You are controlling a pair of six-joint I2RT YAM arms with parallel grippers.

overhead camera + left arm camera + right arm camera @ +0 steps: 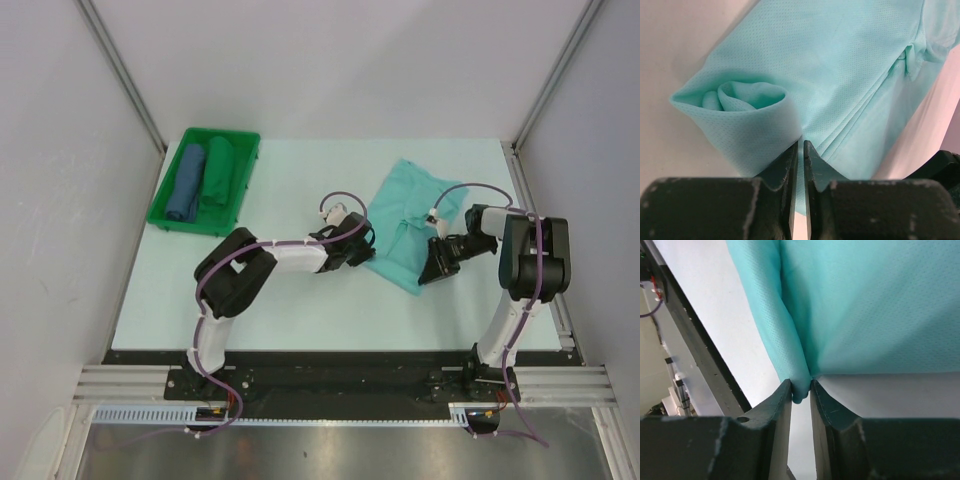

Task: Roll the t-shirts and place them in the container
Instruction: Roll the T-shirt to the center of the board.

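Note:
A light turquoise t-shirt [410, 210] lies folded into a long strip on the pale table, right of centre. Its near end is curled into a loose roll [747, 107]. My left gripper [368, 248] sits at the strip's near left edge. In the left wrist view this gripper [801, 145] is shut on a thin layer of the t-shirt [840, 65] right beside the roll. My right gripper [432, 272] is at the near right corner. In the right wrist view the gripper [801, 386] has a small fold of the t-shirt [865, 305] between its tips.
A green tray [160, 212] stands at the back left, holding a rolled blue bundle [187, 182] and a rolled dark green bundle [217, 172]. The table's black front rail [700, 355] runs some way in front of my right gripper. White walls enclose the table.

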